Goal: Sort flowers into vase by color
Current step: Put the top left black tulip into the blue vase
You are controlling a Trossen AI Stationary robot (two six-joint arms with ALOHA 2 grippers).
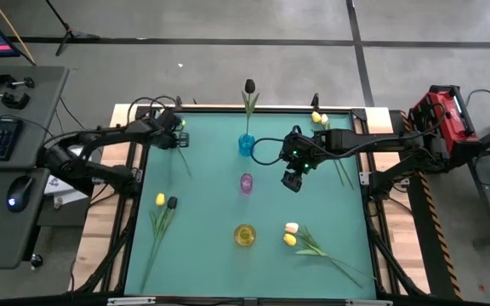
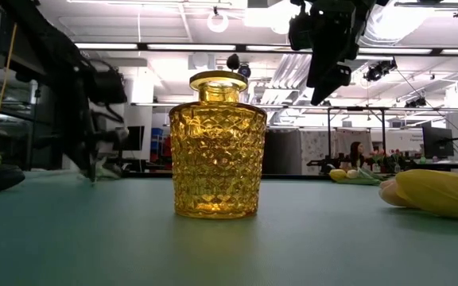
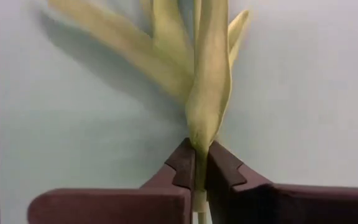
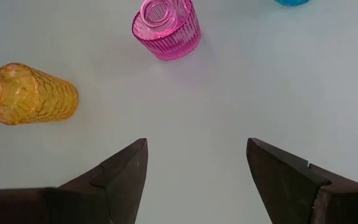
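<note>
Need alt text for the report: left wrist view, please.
The left gripper is shut on the green stem of a flower, its long leaves fanning away over the teal table. No flower head shows.

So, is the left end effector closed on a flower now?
Yes. The left end effector is shut on a flower stem, pinched between both fingers.

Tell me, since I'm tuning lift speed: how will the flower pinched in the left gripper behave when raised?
Probably floppy: the left gripper is shut on the flower at its thin stem, so the long leaves may droop and swing. It looks light, and so narrow a stem could twist or slip.
</note>
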